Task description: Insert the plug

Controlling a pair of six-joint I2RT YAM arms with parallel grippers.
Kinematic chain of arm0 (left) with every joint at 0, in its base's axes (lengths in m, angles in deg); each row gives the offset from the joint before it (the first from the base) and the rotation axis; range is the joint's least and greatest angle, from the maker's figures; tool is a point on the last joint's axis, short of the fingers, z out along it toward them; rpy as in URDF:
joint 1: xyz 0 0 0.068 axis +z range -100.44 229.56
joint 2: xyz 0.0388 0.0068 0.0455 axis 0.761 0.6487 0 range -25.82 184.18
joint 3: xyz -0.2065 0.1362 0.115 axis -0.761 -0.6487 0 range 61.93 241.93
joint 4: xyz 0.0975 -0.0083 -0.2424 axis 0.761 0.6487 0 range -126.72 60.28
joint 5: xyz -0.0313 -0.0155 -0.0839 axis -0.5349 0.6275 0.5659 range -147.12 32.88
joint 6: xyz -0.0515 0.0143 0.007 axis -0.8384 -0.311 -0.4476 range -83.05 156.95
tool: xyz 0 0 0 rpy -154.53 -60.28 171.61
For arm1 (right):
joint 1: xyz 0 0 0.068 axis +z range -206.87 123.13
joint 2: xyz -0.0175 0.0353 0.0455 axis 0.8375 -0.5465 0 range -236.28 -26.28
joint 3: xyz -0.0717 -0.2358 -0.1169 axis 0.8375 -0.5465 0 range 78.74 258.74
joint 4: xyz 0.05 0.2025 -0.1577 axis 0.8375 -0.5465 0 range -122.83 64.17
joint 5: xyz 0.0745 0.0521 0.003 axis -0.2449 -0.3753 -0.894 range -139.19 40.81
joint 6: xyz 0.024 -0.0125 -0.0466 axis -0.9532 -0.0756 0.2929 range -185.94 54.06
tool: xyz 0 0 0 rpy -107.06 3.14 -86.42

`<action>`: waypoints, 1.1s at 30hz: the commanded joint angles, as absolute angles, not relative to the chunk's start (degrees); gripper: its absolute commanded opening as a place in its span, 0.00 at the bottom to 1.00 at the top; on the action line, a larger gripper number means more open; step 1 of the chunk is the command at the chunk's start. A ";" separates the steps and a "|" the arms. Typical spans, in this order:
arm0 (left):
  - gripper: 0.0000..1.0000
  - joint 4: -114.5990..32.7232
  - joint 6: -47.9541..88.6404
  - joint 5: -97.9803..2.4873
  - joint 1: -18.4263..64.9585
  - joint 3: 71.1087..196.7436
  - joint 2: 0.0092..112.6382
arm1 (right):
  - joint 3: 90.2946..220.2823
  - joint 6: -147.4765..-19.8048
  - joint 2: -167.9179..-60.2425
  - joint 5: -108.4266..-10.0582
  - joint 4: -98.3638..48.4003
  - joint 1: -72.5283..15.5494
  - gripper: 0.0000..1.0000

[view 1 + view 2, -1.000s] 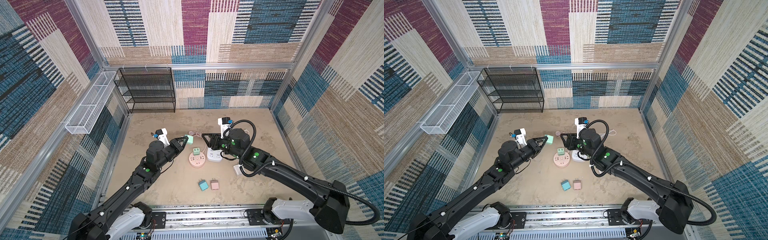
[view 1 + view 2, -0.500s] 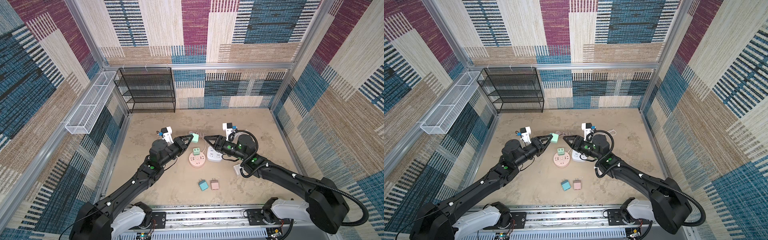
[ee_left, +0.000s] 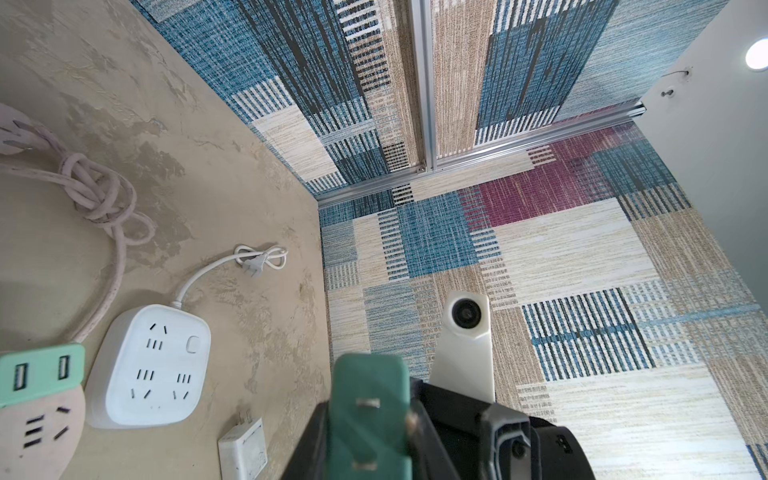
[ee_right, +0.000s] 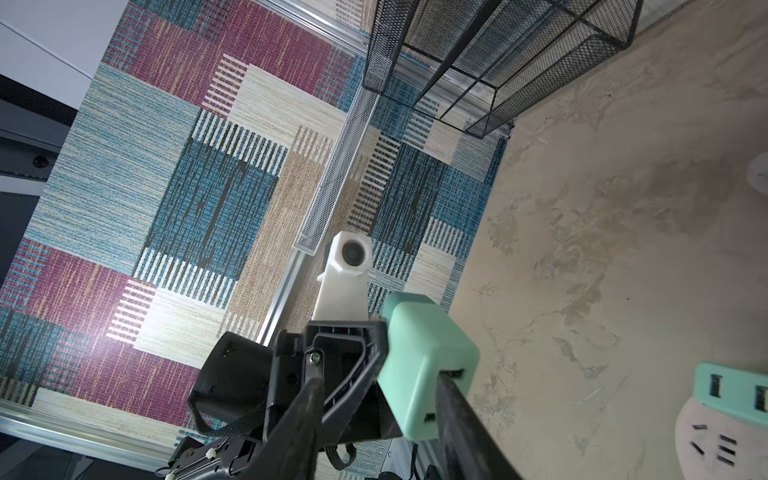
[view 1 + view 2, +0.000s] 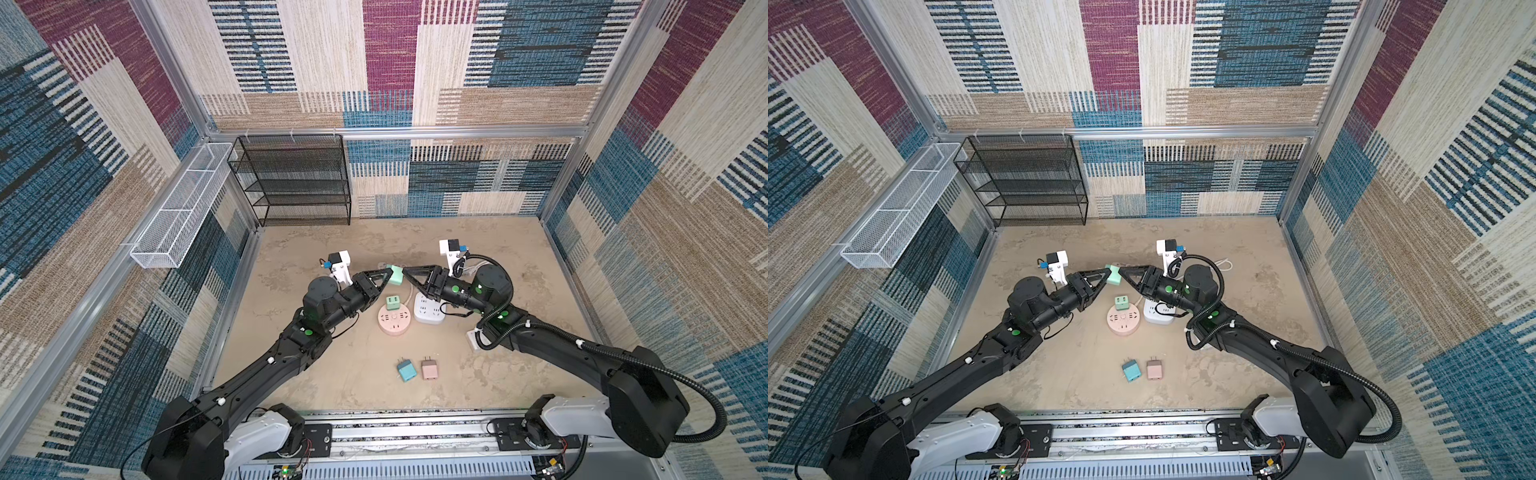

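The left claw (image 5: 389, 273) is clamping the mint plug (image 5: 397, 276) aloft, just beyond the white socket block (image 5: 429, 309) on the table (image 5: 332, 232), prongs pointing back toward its own wrist, while the part-open right claw (image 5: 405, 272) is meeting it from the opposite side, one finger (image 4: 469, 424) touching.

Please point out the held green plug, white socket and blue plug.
held green plug (image 5: 397, 276), in a top view, body
white socket (image 5: 428, 312), in a top view, top face
blue plug (image 5: 406, 371), in a top view, body
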State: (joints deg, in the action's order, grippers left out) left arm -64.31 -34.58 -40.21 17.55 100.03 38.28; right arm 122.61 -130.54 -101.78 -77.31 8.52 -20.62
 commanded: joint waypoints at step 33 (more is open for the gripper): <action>0.00 -75.76 -35.69 -46.67 15.66 95.49 35.36 | 122.23 -136.34 -105.41 -79.82 18.36 -19.46 0.43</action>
State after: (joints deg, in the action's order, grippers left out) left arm -72.55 -35.01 -46.27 15.78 95.36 35.76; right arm 121.52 -136.13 -104.95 -78.75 16.36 -19.77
